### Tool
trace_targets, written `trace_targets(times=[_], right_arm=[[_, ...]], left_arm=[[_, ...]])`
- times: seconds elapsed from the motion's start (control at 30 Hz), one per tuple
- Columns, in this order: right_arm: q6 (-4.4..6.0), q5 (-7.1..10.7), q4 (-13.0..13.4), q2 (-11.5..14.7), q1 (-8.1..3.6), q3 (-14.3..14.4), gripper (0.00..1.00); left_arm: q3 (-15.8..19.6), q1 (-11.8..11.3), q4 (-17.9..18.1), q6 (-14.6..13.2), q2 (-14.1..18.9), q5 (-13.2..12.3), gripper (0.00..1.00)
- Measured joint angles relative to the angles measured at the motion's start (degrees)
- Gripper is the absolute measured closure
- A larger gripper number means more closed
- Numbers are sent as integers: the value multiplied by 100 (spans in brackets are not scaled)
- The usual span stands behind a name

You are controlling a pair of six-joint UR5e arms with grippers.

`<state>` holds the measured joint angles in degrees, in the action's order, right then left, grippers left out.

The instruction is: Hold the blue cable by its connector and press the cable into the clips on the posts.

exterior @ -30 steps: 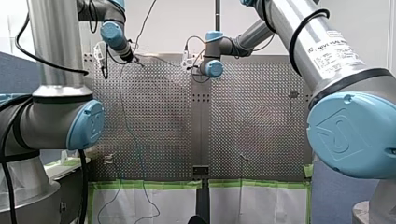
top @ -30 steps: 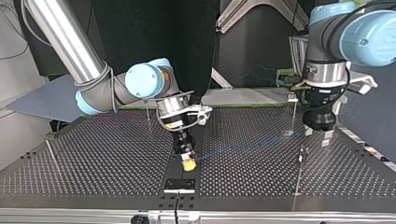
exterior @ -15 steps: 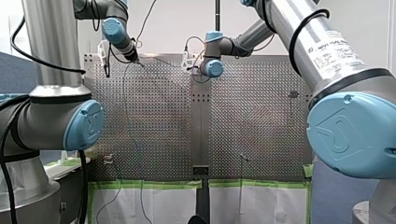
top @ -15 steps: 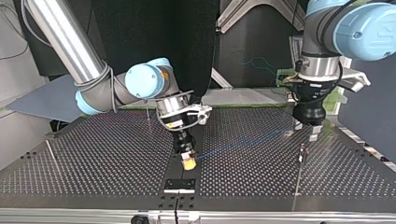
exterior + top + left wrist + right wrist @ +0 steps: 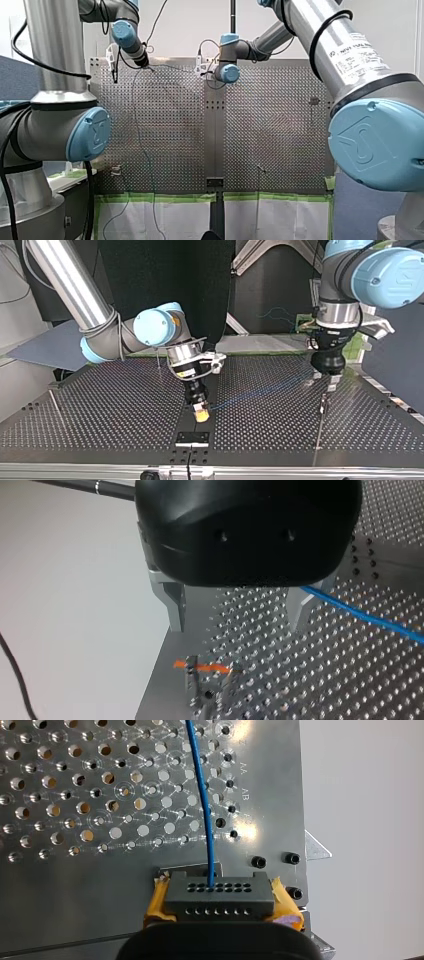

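Note:
The blue cable (image 5: 260, 392) runs across the perforated table from my right gripper (image 5: 201, 413) toward the top view's right. In the right wrist view that gripper (image 5: 222, 906) is shut on the black connector (image 5: 220, 892). Its yellow pads (image 5: 156, 902) clamp both ends, and the cable (image 5: 202, 795) leads away from the connector. My left gripper (image 5: 324, 381) hovers open over the cable's far part. In the left wrist view its metal fingers (image 5: 176, 605) stand wide apart with nothing between them, and the cable (image 5: 360, 615) passes just beside one finger. Ahead of them stands a clip post (image 5: 196, 682) with an orange piece.
Thin posts stand on the table: one (image 5: 321, 412) near my left gripper, one (image 5: 158, 359) behind my right wrist, one (image 5: 55, 402) at the top view's left. A black block (image 5: 192, 438) sits at the table's near edge. Black wires hang from both wrists.
My left gripper has moved toward the top view's left and further back, over the cable's far part. My right gripper and the connector have stayed put.

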<state>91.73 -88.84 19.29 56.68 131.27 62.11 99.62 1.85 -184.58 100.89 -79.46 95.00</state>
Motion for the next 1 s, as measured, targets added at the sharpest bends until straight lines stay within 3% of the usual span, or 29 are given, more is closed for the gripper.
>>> trace_targets(times=[0.63,1.0], right_arm=[[-5,-3,-4,-1,0,0,100],[-5,-3,-12,-1,0,0,100]], left_arm=[[-115,8,250,-806,-331,269,0],[-112,11,262,-940,-366,401,0]])
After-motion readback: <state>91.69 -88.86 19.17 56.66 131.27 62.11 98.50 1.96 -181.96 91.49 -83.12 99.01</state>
